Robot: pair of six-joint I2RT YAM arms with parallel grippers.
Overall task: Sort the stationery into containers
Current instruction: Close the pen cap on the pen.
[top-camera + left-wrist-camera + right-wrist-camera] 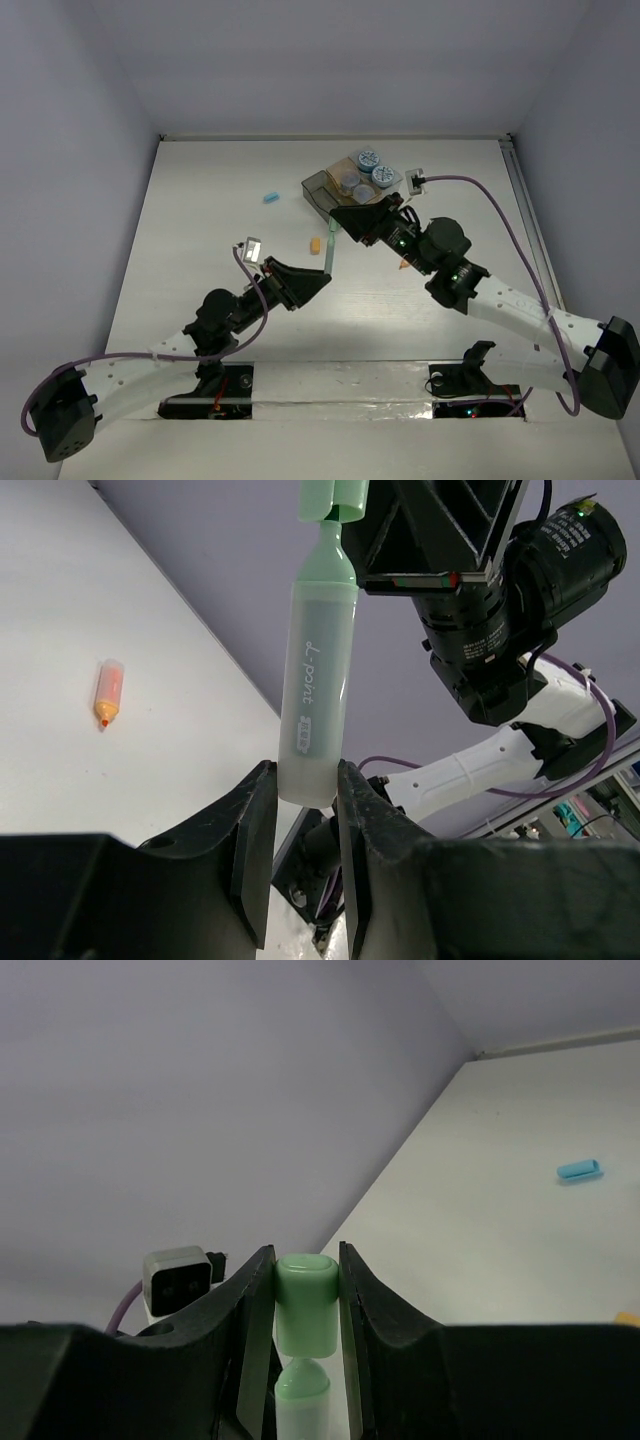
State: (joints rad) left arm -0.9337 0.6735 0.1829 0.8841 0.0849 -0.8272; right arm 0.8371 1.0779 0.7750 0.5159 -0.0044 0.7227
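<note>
A pale green highlighter [329, 251] hangs in the air between both arms, above the table. My left gripper [322, 279] is shut on its translucent barrel end [318, 680]. Its green cap [306, 1305] sits between the fingers of my right gripper [306, 1260], which is shut on it; a narrow green neck shows between cap and barrel. The containers [318, 188] stand just behind the right gripper, with blue-and-white rolls [376, 168] and small round pieces [348, 182] inside. On the table lie an orange highlighter [108, 692] and a light blue piece [579, 1170].
A short orange piece [315, 244] lies just left of the held highlighter, the light blue piece [271, 197] further back left. The orange highlighter [405, 263] peeks out under the right arm. Purple cables trail from both wrists. Walls close the table on three sides.
</note>
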